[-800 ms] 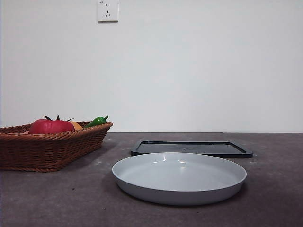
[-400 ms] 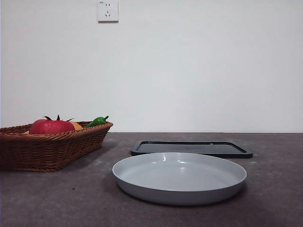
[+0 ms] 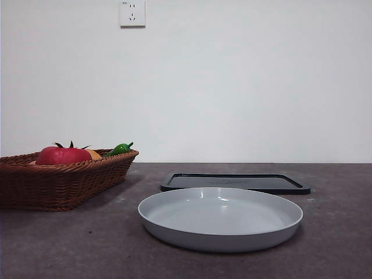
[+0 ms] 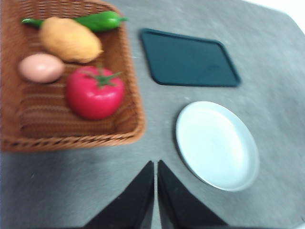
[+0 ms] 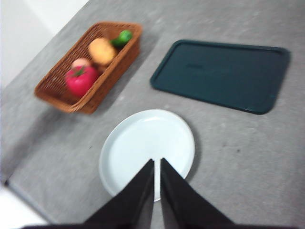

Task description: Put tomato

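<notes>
A staged test bench in a lab-like room rather than a lived-in kitchen: a bare white wall with one power socket rises behind a plain grey tabletop set with only a few props.

A: Where is the tomato lying?

B: It lies in the wicker basket, near the wall that faces the white plate. It is apart from the pale egg-like thing and from the orange fruit.

A: How does it look?

B: Glossy red and round, with a dark green spiky stem on top. It sits upright, and in the front view its top rises over the basket's rim
</notes>
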Available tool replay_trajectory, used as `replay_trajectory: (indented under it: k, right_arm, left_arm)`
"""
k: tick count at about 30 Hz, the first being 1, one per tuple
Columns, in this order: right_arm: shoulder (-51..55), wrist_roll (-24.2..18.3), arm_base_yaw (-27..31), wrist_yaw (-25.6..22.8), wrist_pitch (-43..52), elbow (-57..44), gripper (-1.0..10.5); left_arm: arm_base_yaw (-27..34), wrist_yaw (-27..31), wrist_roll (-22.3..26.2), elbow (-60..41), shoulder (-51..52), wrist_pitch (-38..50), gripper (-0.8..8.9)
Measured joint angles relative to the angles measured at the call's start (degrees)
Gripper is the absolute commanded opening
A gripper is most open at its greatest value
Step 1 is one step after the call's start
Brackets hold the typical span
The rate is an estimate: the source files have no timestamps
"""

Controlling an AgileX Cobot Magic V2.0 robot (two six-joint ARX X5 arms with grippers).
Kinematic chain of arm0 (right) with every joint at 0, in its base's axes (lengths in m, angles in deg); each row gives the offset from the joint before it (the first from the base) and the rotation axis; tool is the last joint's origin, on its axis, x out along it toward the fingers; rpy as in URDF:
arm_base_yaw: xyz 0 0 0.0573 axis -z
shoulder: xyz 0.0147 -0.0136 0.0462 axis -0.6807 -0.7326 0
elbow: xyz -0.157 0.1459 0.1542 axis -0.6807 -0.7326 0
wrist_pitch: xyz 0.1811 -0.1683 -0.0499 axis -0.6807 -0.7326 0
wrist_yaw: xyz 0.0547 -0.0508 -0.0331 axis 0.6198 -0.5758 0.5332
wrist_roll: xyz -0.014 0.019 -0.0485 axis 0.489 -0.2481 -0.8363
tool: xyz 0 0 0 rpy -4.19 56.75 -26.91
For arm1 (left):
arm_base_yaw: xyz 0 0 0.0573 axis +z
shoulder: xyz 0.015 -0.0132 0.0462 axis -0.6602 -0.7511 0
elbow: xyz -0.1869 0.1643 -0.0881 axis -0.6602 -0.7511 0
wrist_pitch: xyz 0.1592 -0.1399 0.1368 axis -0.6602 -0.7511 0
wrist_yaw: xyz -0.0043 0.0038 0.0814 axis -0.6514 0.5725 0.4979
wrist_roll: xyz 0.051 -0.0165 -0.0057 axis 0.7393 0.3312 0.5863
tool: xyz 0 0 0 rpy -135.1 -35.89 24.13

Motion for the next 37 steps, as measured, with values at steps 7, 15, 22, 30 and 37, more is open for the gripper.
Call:
replay_trajectory:
  k: [7, 15, 22, 30, 37]
  right_arm:
    - [-5.46, -2.86, -7.74, -0.13, -5.01, 4.26, 0.1]
    - [-5.95, -4.22, -10.32, -0.15, -6.10, 4.26, 0.8]
    - [-5.95, -4.24, -10.36, -0.15, -6.10, 4.26, 4.3]
    - [-5.95, -4.26, -10.36, -0.15, -6.08, 4.26, 4.3]
    - [-5.95, -4.26, -10.36, -0.15, -6.08, 4.26, 4.3]
  left_arm:
    - [-3.89, -0.09, 3.37, 4.83, -3.74, -7.32, 0.10]
    - [-4.07, -0.09, 4.37, 4.85, -3.72, -7.85, 1.31]
    - [-4.07, 0.00, 4.48, 4.85, -3.72, -7.82, 4.56]
    - [-4.11, 4.00, 4.50, 4.87, -5.60, -4.22, 4.73]
    - [-4.50, 5.81, 4.61, 4.94, -14.23, 5.31, 4.68]
